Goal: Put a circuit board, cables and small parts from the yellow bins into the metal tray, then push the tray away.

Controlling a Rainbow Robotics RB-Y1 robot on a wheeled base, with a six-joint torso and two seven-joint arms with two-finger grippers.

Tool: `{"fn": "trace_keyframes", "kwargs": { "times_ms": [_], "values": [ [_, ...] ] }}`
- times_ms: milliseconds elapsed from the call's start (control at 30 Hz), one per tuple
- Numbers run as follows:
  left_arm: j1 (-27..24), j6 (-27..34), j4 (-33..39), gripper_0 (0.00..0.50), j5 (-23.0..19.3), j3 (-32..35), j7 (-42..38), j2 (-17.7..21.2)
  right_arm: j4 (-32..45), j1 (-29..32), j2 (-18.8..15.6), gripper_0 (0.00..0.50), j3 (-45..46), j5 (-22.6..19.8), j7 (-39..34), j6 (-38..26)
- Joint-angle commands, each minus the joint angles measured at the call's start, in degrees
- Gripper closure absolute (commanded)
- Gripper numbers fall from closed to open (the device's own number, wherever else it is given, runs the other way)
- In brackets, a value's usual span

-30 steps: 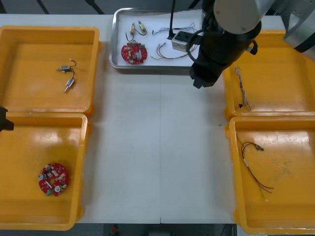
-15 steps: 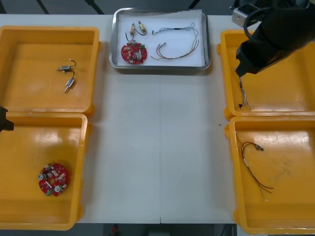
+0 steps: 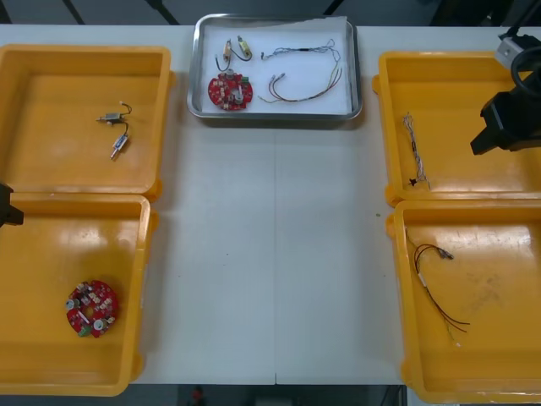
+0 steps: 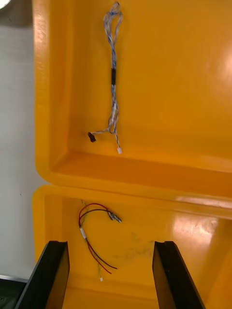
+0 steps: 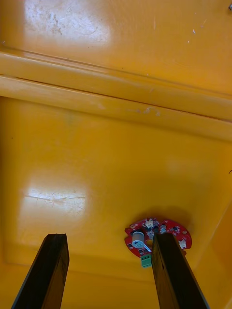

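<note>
Two circuit boards (image 3: 230, 91), four cables (image 3: 304, 85), four small metal parts (image 3: 112, 118) are visible.

Smooth, glossy plastic is shown by the yellow bins (image 3: 51, 85) — light patches are mirrored in their floors. The metal tray (image 3: 195, 72), upper centre, is seen with a shiny rim and a white inside; the table (image 3: 270, 254) is finished matt.

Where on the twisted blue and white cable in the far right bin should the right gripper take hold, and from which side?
At its black sleeve, probably. The twisted blue and white cable lies flat, nearly straight, so come from above with the right gripper astride it.
</note>
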State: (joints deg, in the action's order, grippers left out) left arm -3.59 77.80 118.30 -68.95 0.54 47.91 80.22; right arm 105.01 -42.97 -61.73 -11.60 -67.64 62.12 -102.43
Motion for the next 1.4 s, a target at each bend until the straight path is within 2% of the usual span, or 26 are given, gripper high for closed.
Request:
{"fn": "trace_keyframes", "kwargs": {
  "times_ms": [33, 267, 467, 700, 1067, 1400],
  "values": [
    [1.0, -0.4, 0.8, 0.000, 0.5, 0.9, 5.4, 2.7, 3.5, 9.0, -2.5, 0.000, 9.4, 0.1, -1.2, -0.9],
    [1.0, -0.4, 0.8, 0.000, 0.5, 0.9, 5.4, 2.7, 5.6, 18.2, -2.5, 0.000, 15.5, 2.1, -0.9, -0.4],
    [1.0, -0.4, 0.8, 0.000, 0.5, 0.9, 5.4, 2.7, 6.4, 22.7, -1.7, 0.000, 15.6, 5.2, -0.8, 2.8],
    [1.0, -0.4, 0.8, 0.000, 0.5, 0.9, 5.4, 2.7, 6.5, 23.8, 1.0, 0.000, 15.6, 8.2, -0.8, 3.1],
    [1.0, -0.4, 0.8, 0.000, 0.5, 0.9, 5.4, 2.7, 6.7, 23.7, 2.4, 0.000, 15.6, 8.1, -1.2, 3.1],
    [1.0, -0.4, 0.8, 0.000, 0.5, 0.9, 5.4, 2.7, 8.0, 23.8, 6.0, 0.000, 15.6, 11.2, -1.2, 2.6]
  ]
}}
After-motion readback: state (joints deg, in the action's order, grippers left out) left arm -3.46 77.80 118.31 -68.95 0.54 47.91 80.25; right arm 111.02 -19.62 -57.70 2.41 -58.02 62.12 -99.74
